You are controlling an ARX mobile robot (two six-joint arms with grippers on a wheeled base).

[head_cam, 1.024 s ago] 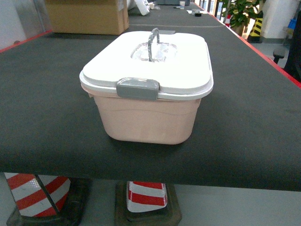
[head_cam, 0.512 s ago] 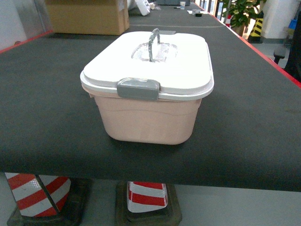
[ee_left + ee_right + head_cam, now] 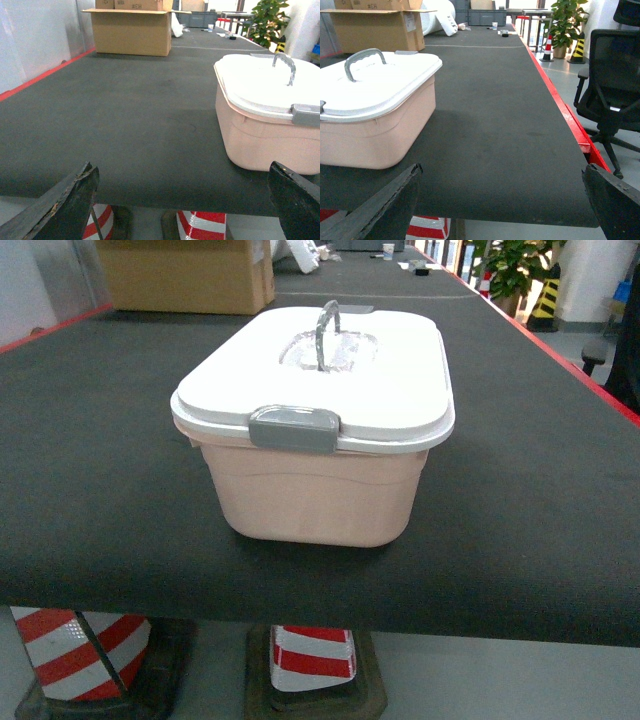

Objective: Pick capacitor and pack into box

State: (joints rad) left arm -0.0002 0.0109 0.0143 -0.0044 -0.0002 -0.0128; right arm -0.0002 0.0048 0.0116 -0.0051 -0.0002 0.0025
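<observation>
Even, bright indoor light; the white lid [image 3: 380, 380] is nearly washed out in the head view. A soft shadow lies along the box's [image 3: 380, 135] base. Finger edges [image 3: 65, 210] look sharp

You had the box [image 3: 315, 490] standing on the bench [image 3: 100, 490], near its front edge and about midway across in the head view. Its lid [image 3: 390, 390] sat on top, with the handle [image 3: 325, 332] upright at the lid's middle and one latch clip [image 3: 293, 428] on the side facing you. A cardboard carton [image 3: 185, 275] stood on the bench well behind the box, to the left. Under the front edge, two striped cones [image 3: 312, 655] stood on the floor. A potted plant [image 3: 515, 265] stood far back on the right, beyond the bench, and an office chair [image 3: 610, 85] stood off the bench's right side.
</observation>
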